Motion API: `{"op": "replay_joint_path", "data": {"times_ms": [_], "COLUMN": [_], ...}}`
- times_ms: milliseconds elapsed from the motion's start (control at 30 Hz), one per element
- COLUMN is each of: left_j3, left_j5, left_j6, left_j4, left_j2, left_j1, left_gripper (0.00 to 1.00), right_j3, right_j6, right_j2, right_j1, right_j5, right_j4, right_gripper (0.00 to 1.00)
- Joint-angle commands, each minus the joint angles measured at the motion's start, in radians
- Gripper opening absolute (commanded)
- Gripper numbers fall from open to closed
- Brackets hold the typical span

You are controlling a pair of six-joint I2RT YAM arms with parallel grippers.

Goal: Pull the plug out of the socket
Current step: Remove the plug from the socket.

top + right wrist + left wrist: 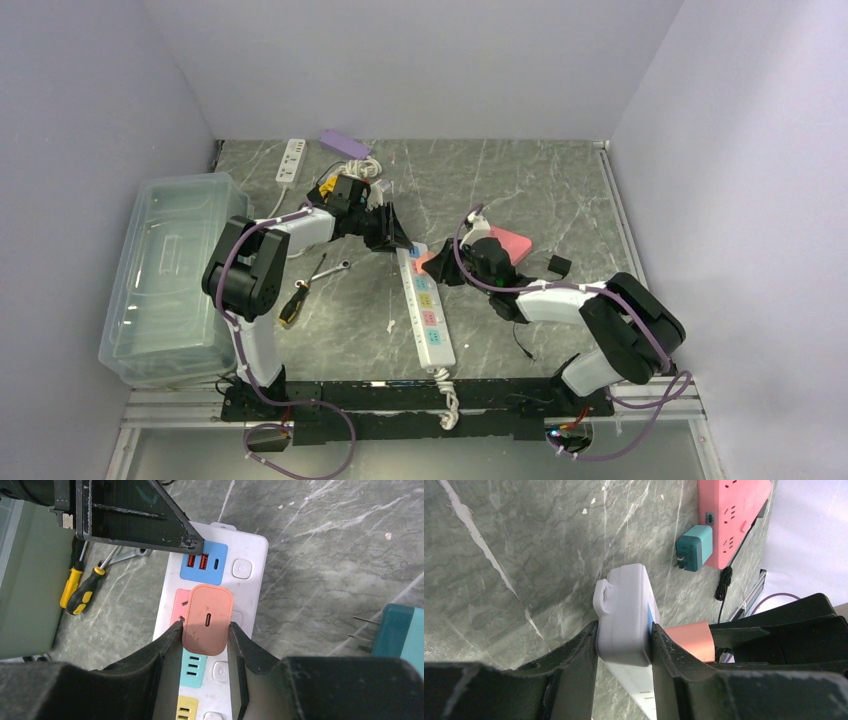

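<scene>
A white power strip [425,305] with coloured sockets lies mid-table. A salmon-pink plug [207,618] is held just out of its pink socket near the far end. My left gripper [625,647] is shut on the strip's far end [626,615], one finger on each side. My right gripper [205,630] is shut on the pink plug, its fingers [165,645] against the plug's two sides. In the top view the left gripper [395,232] and the right gripper [440,262] meet at the strip's far end. The plug also shows in the left wrist view [689,639].
A pink power strip [505,243] with a teal adapter [694,547] beside it lies behind the right gripper. Screwdrivers [293,300] and a wrench [328,268] lie left of the strip. A clear plastic bin [170,275] stands at left. Another white strip [290,160] lies at the back.
</scene>
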Motion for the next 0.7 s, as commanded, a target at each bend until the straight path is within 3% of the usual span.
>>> {"op": "replay_joint_path", "data": {"times_ms": [0,267,500,667], "left_j3": [-0.006,0.001,0.002,-0.001], "left_j5": [-0.007,-0.018,-0.020,-0.019], "left_j6": [0.058,0.057,0.059,0.058], "left_j4": [-0.003,-0.018,-0.021,-0.014], "left_j2": [-0.044,-0.028,-0.023,-0.023], "left_j1": [-0.003,-0.003,-0.002,-0.002], "left_gripper": [0.00,0.00,0.00,0.00], "right_j3": [-0.009,0.024,0.018,-0.027], "right_j6": [-0.025,-0.139,-0.104,-0.001], "right_j2": [-0.042,-0.098,-0.106,-0.100], "right_j1": [0.010,0.157,0.148,0.045], "right_j5": [0.091,0.337,0.369,0.226], "right_j4": [0.042,-0.038,-0.059,-0.009], "right_gripper": [0.00,0.00,0.00,0.00]}}
